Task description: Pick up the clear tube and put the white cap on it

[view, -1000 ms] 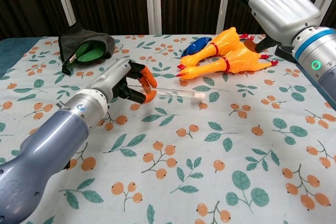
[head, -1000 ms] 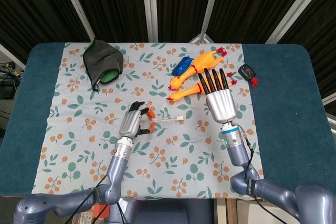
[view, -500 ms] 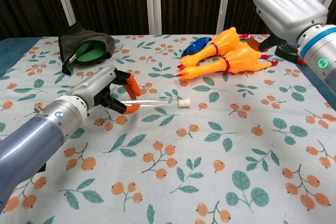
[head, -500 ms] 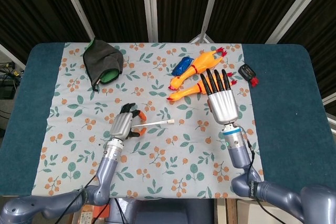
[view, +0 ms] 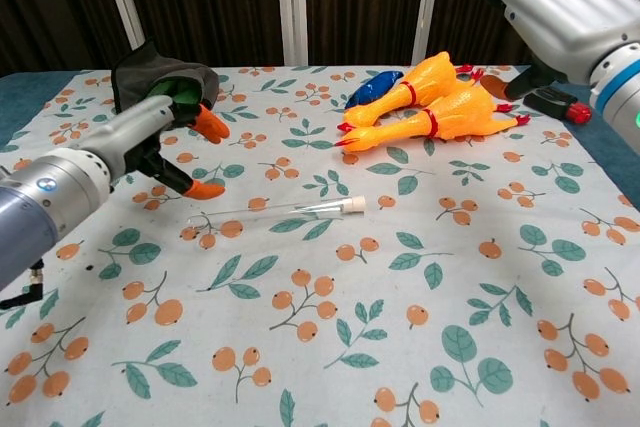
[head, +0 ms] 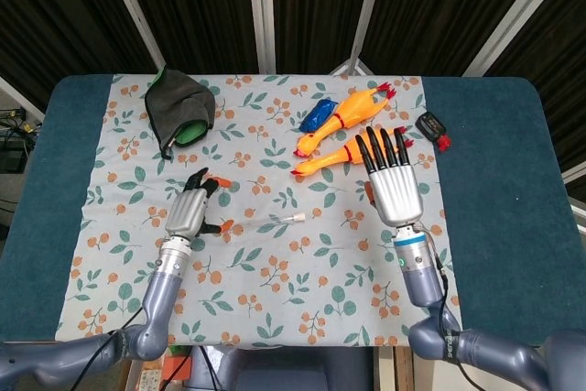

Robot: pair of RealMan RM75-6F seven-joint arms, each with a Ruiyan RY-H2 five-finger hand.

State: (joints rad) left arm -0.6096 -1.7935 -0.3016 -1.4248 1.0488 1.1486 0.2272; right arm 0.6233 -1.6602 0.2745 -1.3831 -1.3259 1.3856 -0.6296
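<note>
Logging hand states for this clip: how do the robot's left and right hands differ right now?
The left hand hangs low over the floral tablecloth, fingers curled apart beside the clear tube with a white cap; the right hand is raised by the orange rubber chickens, fingers straight and spread. Left fingertips are orange, right black. Both hold nothing.

Silver left hand point(head: 188, 212) with orange fingertips; silver right hand point(head: 389, 180) with black fingers; grey-blue arms.
</note>
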